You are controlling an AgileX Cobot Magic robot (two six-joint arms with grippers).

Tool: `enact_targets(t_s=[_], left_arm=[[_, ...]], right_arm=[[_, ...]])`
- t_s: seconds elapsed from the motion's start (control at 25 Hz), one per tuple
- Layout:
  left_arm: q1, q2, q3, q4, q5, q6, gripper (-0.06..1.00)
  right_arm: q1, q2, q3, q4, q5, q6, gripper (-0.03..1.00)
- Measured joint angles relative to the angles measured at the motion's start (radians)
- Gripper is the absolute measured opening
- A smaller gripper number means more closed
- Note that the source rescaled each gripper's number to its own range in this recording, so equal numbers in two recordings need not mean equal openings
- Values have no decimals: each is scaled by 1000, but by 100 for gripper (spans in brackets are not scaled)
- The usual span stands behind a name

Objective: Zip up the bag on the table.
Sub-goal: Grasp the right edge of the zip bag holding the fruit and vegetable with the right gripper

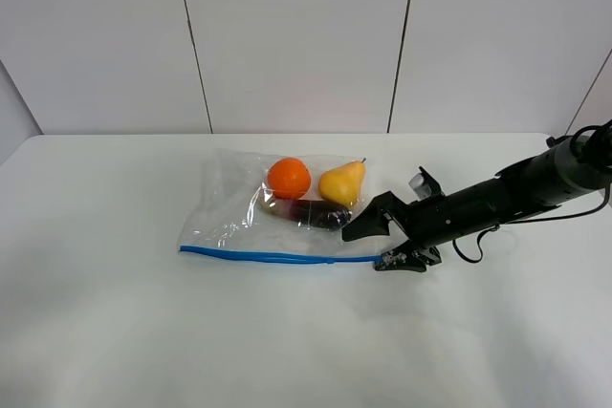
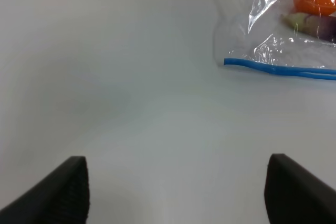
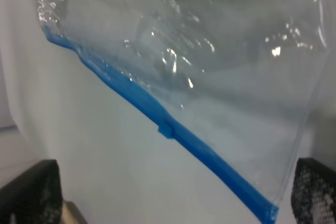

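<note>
The clear bag [image 1: 239, 217] lies flat on the white table [image 1: 115, 332]. An orange [image 1: 289, 178], a yellow pear [image 1: 342, 182] and a purple eggplant [image 1: 316, 212] lie inside it. Its blue zipper strip [image 1: 277, 256] runs along the near edge. My right gripper [image 1: 384, 241] is open at the right end of the strip, one finger over the bag's corner and one beside the strip's end. In the right wrist view the strip [image 3: 168, 127] runs between the spread fingers [image 3: 31, 192]. My left gripper [image 2: 181, 192] is open and empty, well short of the bag's left corner [image 2: 226, 61].
The right arm [image 1: 516, 193] reaches in from the right edge over the table. A grey panelled wall [image 1: 296, 35] stands behind the table's far edge. The left arm is out of the exterior view.
</note>
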Motion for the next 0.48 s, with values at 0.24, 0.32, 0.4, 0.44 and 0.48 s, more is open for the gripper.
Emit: enact_targets(t_s=[0.24, 0.32, 0.4, 0.44, 0.48], left_arm=[[0, 0, 0, 0, 0, 0, 87], [0, 0, 0, 0, 0, 0, 87], [0, 0, 0, 0, 0, 0, 87], [0, 0, 0, 0, 0, 0, 87], [0, 0, 0, 0, 0, 0, 87]], right_arm=[[0, 42, 0, 66, 32, -35, 97], [0, 51, 0, 79, 46, -48, 97], [0, 61, 0, 99, 58, -60, 97], [0, 61, 0, 107, 58, -68, 96], [0, 61, 0, 109, 58, -73, 96]])
